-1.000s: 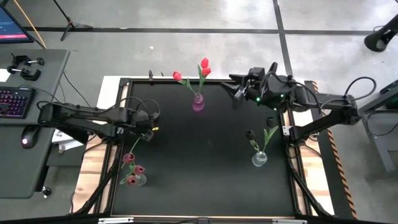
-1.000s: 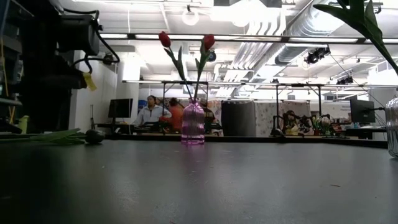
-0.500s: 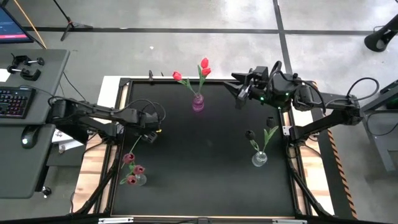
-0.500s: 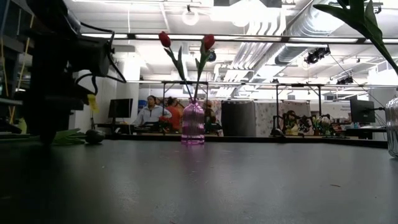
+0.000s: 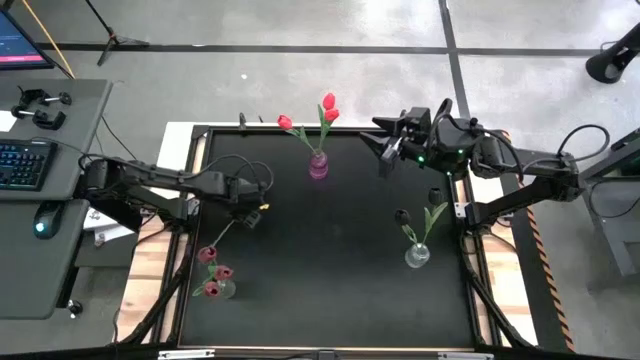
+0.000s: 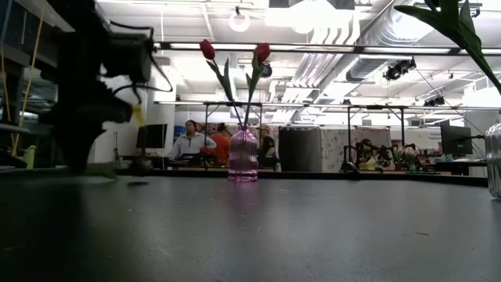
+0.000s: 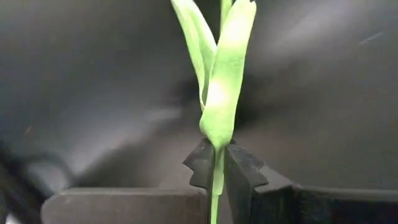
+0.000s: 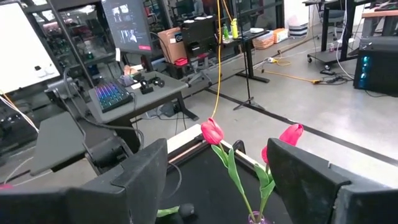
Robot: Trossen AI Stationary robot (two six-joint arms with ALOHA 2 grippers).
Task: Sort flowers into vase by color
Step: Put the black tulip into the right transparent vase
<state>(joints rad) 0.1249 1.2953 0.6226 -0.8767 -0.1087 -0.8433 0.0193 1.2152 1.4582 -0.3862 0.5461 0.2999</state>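
Note:
A flower with a thin green stem (image 5: 225, 234) and long leaves (image 7: 217, 81) lies low over the table near its left edge; a dark head (image 6: 143, 164) shows in the low view. My left gripper (image 5: 250, 210) is down at the flower and shut on its stem. My right gripper (image 5: 383, 152) hangs open over the far right of the table, touching nothing. A purple vase (image 5: 318, 166) at the far middle holds red flowers (image 5: 329, 106). At the near left, a clear vase (image 5: 222, 289) holds pink flowers. A clear vase (image 5: 417, 256) at the right holds a dark flower. My left gripper pinches the flower's thin green stem (image 7: 215, 186) between its two toothed fingertips, just behind where the leaves start. The fingers lie across the stem, and the leaves stretch away from them. Whether the flower is clear of the table, I cannot tell.
The black table top (image 5: 330, 290) has bare room in its middle and near part. A desk with a keyboard (image 5: 25, 163) stands left of the table. People sit in the room beyond the far edge (image 6: 192, 141).
My left gripper has come down and gone a little toward the table's right edge, onto the lying flower. The flower's dark head has shifted toward the right with it. My right arm has stayed nearly still.

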